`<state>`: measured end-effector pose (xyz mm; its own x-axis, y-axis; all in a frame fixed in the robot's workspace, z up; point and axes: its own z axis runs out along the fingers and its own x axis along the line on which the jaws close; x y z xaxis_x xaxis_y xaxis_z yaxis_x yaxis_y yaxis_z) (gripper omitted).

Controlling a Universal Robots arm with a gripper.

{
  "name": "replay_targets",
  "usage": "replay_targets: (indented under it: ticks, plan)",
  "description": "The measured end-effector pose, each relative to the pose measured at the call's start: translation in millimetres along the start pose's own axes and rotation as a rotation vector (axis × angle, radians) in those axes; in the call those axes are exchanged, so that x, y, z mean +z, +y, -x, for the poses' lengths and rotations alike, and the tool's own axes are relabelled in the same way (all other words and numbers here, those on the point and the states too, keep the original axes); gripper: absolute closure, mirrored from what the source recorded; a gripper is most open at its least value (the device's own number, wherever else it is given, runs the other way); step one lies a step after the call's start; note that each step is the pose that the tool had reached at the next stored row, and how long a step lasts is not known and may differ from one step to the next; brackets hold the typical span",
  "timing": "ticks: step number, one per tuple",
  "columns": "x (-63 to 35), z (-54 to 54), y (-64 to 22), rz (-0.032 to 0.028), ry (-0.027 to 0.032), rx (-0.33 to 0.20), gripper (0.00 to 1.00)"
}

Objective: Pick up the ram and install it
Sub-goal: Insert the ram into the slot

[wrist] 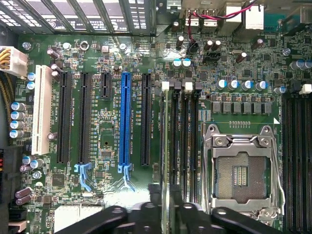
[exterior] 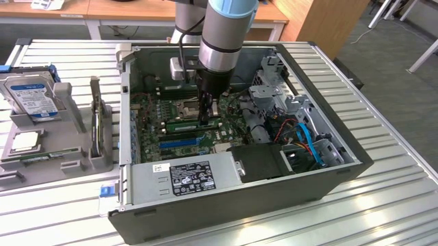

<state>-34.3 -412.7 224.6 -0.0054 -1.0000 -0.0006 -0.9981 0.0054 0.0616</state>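
Observation:
The ram (wrist: 166, 146) is a thin green stick seen edge-on, standing in a black memory slot beside the CPU socket (wrist: 241, 173). In the exterior view the ram (exterior: 188, 125) is a green strip lying along the motherboard (exterior: 154, 115) inside the open computer case (exterior: 321, 169). My gripper (exterior: 204, 121) reaches straight down into the case onto the stick. In the wrist view my gripper (wrist: 168, 217) has a dark finger close against each side of the ram's near end, not shut on it.
A long blue slot (wrist: 125, 119) and black slots run parallel to the ram. The power supply (exterior: 184, 177) and the drive cage with blue and red cables (exterior: 304, 141) crowd the case. Outside, a grey fixture (exterior: 68, 154) holds a hard drive (exterior: 31, 95) and an upright card (exterior: 96, 120).

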Motion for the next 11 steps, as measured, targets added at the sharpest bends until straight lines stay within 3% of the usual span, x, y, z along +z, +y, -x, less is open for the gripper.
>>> replay_targets:
  ticks: [1, 2, 11]
  plan:
    - [0.0, 0.0, 0.0, 0.0000, 0.0000, 0.000, 0.75]
    - [0.0, 0.0, 0.0, 0.0000, 0.0000, 0.000, 0.69]
    - [-4.2, 0.0, 0.3, 0.0000, 0.0000, 0.000, 0.69]
